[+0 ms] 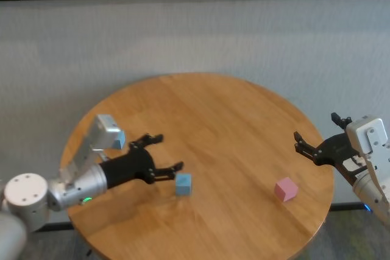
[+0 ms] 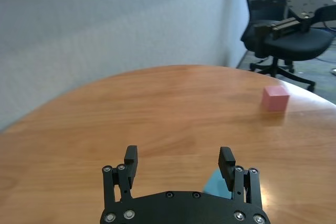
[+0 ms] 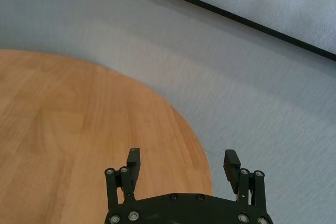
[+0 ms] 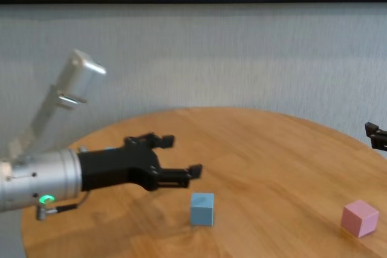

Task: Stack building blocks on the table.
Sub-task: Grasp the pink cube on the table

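A light blue block (image 1: 183,184) stands on the round wooden table (image 1: 213,114), just right of my left gripper (image 1: 169,151). That gripper is open and empty and hovers low beside the block without touching it. In the left wrist view the block (image 2: 215,186) peeks out below one finger. In the chest view the block (image 4: 202,208) sits below and right of the left gripper (image 4: 183,155). A second light blue block (image 1: 120,140) shows partly behind my left arm. The pink block (image 1: 285,189) sits near the table's right front edge. My right gripper (image 1: 317,129) is open and empty at the table's right edge.
A black office chair (image 2: 294,45) stands beyond the table's far side in the left wrist view. Grey carpet surrounds the table. The right wrist view shows only the table's edge (image 3: 173,114) and the wall.
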Robot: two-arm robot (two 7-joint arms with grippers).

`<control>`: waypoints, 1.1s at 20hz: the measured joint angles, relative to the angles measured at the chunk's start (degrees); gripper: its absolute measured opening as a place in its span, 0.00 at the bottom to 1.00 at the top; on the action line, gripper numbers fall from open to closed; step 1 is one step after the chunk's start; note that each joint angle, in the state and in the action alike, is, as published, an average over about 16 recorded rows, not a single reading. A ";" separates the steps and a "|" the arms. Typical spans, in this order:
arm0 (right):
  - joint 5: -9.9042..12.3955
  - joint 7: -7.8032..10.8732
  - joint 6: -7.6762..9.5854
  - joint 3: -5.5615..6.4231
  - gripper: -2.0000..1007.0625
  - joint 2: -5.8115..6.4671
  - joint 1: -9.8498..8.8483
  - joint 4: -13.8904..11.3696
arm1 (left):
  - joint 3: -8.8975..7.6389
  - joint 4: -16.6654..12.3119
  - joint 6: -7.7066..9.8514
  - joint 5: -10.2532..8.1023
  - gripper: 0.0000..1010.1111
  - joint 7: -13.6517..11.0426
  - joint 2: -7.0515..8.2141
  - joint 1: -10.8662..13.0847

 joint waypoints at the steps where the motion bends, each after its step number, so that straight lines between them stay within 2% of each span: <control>1: 0.00 0.00 0.00 0.00 1.00 0.00 0.00 0.00 | -0.43 -1.46 0.50 0.02 0.99 0.60 0.73 0.71; 7: 0.00 0.00 0.00 0.00 1.00 0.00 0.00 0.00 | -2.86 -8.79 3.07 0.02 0.99 3.97 4.62 4.83; 12: 0.00 0.00 0.00 0.00 1.00 0.00 0.00 0.00 | -4.60 -13.27 4.63 -0.09 0.99 6.34 7.01 8.16; 16: 0.00 0.00 0.00 0.00 1.00 0.00 0.00 0.00 | -5.65 -15.92 5.67 -0.05 0.99 7.87 8.38 10.56; 22: 0.09 0.27 0.03 0.12 1.00 0.07 -0.06 -0.24 | -6.56 -18.28 6.59 0.06 0.99 9.20 9.53 12.91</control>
